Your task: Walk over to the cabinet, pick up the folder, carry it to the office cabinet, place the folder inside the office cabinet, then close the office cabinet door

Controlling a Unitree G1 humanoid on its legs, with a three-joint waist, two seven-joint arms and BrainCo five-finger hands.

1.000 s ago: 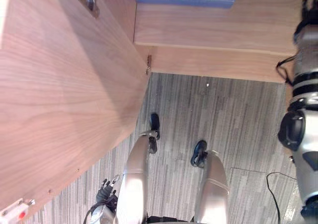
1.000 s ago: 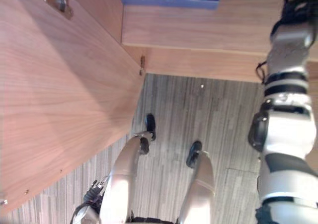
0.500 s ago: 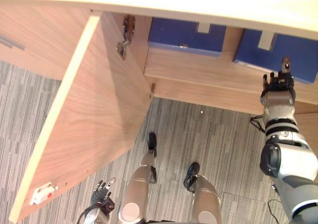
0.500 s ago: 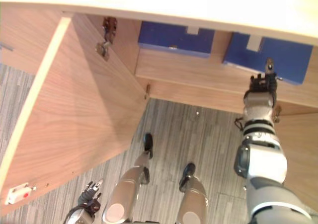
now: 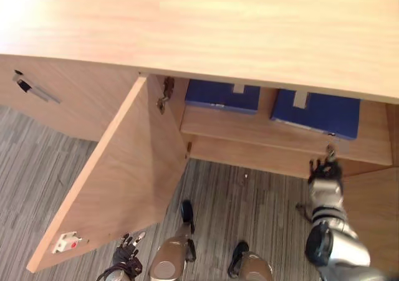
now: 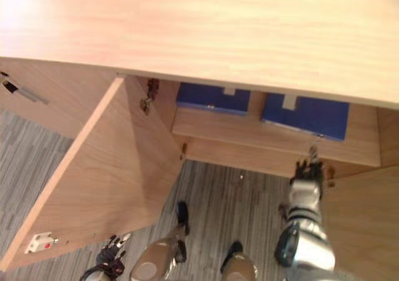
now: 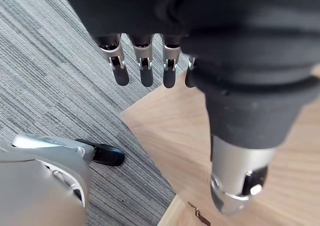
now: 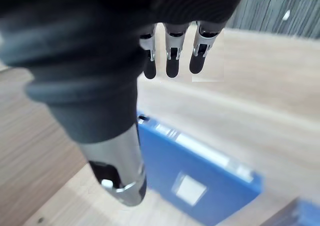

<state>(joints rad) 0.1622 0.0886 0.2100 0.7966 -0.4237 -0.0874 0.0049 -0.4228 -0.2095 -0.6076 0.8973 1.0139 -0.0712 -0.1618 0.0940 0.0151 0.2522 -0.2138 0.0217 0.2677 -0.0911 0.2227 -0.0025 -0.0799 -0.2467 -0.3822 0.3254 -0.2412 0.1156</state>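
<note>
Two blue folders lie flat on the shelf inside the open wooden cabinet [image 5: 249, 25]: one at the left [image 5: 221, 96] and one at the right [image 5: 316, 113]. My right hand [image 5: 324, 169] reaches toward the shelf's front edge just in front of the right folder [image 8: 200, 166], fingers [image 8: 171, 60] straight, holding nothing. My left hand [image 5: 128, 256] hangs low beside the open door, and its fingers [image 7: 142, 65] are straight and empty.
The cabinet's left door [image 5: 118, 181] swings out wide toward me over the striped grey floor [image 5: 249, 194]. The right door [image 6: 361, 225] stands open next to my right arm. A closed cabinet front with a bar handle [image 5: 28, 88] lies further left.
The camera has tilted up, bringing the cabinet top into view. My right hand, which lay over the right folder's front, now sits slightly back from it at the shelf edge.
</note>
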